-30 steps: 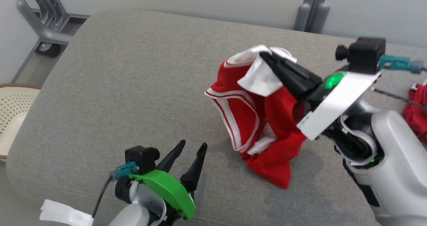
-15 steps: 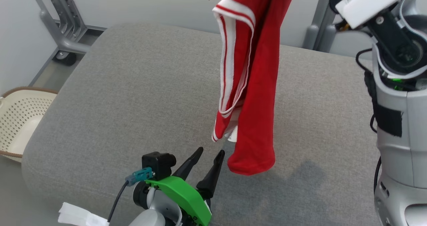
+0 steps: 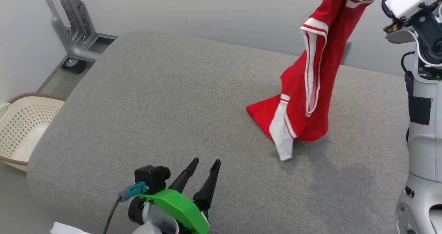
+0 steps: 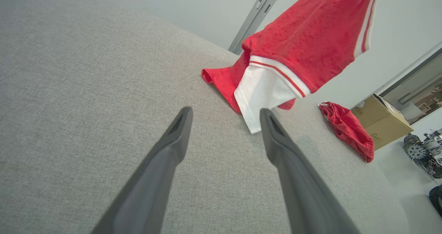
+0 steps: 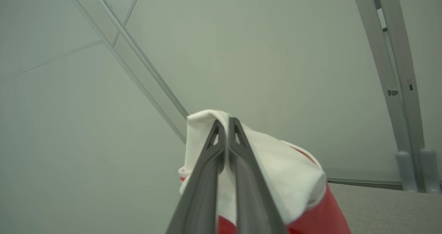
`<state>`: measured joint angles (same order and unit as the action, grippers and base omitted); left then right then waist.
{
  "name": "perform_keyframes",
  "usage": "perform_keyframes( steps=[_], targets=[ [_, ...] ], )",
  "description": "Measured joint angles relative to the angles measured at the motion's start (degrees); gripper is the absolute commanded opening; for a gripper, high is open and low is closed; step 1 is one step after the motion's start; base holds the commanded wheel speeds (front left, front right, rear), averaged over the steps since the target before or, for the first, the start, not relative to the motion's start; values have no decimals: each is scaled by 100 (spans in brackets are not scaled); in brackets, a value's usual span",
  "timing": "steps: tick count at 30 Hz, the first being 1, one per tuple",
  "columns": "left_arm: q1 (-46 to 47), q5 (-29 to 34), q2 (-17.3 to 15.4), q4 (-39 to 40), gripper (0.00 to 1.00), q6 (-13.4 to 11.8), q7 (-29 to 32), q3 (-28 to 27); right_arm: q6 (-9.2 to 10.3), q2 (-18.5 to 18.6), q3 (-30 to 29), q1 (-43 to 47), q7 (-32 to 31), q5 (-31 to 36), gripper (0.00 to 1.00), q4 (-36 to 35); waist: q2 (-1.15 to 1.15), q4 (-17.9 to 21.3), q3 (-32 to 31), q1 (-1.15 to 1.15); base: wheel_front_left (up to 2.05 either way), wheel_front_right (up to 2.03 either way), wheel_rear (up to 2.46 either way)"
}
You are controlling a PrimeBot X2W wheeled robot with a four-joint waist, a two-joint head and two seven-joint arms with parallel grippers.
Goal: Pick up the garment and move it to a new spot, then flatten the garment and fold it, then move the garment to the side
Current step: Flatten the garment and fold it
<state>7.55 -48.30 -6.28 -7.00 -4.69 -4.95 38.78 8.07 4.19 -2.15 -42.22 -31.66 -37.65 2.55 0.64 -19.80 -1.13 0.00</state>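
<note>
Garment: the red garment [image 3: 310, 99] with white trim hangs down from the top right of the head view. Its lower end is crumpled on the grey cushion [image 3: 155, 106], right of centre, and one white-edged corner lies flat, pointing toward the robot.
Right jaws: the right gripper [image 5: 226, 122] is raised high, and its two fingers are pressed together on a white fold at the top of the garment [image 5: 276, 172].
Left jaws: the left gripper [image 3: 206, 161] is spread wide and holds nothing. It sits low over the near edge of the cushion, well apart from the garment.
From the head: the whole drop of the cloth shows, from the top of the view down to the cushion. The pale right arm [image 3: 421, 123] stands at the right edge. A cream perforated basket [image 3: 20, 123] sits on the floor left of the cushion. A grey metal frame [image 3: 76, 30] on a wheel is past the far left corner.
From the left wrist: the garment's [image 4: 304, 47] white corner touches the cushion just beyond the tips of the left gripper [image 4: 225, 111]. Farther on, a second red cloth bundle [image 4: 348, 130] lies on the cushion. A cardboard box [image 4: 383, 127] is past the cushion's edge.
From the right wrist: the pinch itself shows close up, white cloth bulging on both sides of the fingers with red below. A plain wall is behind it, crossed by a slanting rail [image 5: 138, 68]. Two grey posts [image 5: 397, 71] stand at the right.
</note>
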Motion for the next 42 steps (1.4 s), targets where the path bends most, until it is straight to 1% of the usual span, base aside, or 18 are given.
perform_keyframes(
  steps=[4,10,11,14,16,18,21,23,24,29,33,38,42],
  targets=[
    [-4,0,-36,25,100,-13,-15,-57,0,-19,-177,-57,-248,-12,0,-53,0,148,19,0,0,0,0],
    [-4,1,-79,45,100,-31,-16,-137,0,-77,-54,-174,-723,-341,0,-432,0,409,26,0,0,0,0],
    [-4,1,-89,53,100,-37,-15,-146,0,-78,1,-215,-894,-534,0,-609,0,495,23,0,0,0,0],
    [-4,1,-89,70,100,-37,-13,-144,0,-79,37,-259,-1077,-878,0,-864,0,610,18,0,0,0,0],
    [-2,1,-87,96,100,-37,-5,-141,0,-69,19,-264,-1126,-1382,0,-1015,0,654,21,0,0,0,0],
    [2,1,-86,111,100,-38,-5,-166,0,-65,-3,-261,-1099,-1798,0,-1050,0,654,34,0,0,0,0],
    [3,2,-127,136,100,-83,-7,-245,-15,-85,-196,-204,-858,-2083,0,-856,0,639,58,0,0,0,0],
    [5,2,-188,135,100,-86,-7,-342,-15,-75,-441,-49,-635,-2029,0,-476,0,630,72,0,0,0,0],
    [5,1,-208,135,100,-87,-7,-367,-15,-74,-552,94,-559,-1901,0,-229,0,625,75,0,0,0,0],
    [5,1,-216,156,100,-88,-5,-413,-14,-109,-1091,1193,-267,-817,0,921,0,607,113,0,0,0,0],
    [7,-2,-174,208,100,-89,75,-334,-14,-172,-1734,1928,-29,-152,0,1529,0,588,209,0,0,0,0],
    [7,-116,-47,337,100,-47,243,-66,-14,-207,-2481,2376,294,23,0,1905,0,554,374,0,0,0,0],
    [9,-266,40,448,100,208,453,224,-15,-212,-2776,2411,590,-44,0,2039,0,551,529,0,0,0,0]
  ],
)
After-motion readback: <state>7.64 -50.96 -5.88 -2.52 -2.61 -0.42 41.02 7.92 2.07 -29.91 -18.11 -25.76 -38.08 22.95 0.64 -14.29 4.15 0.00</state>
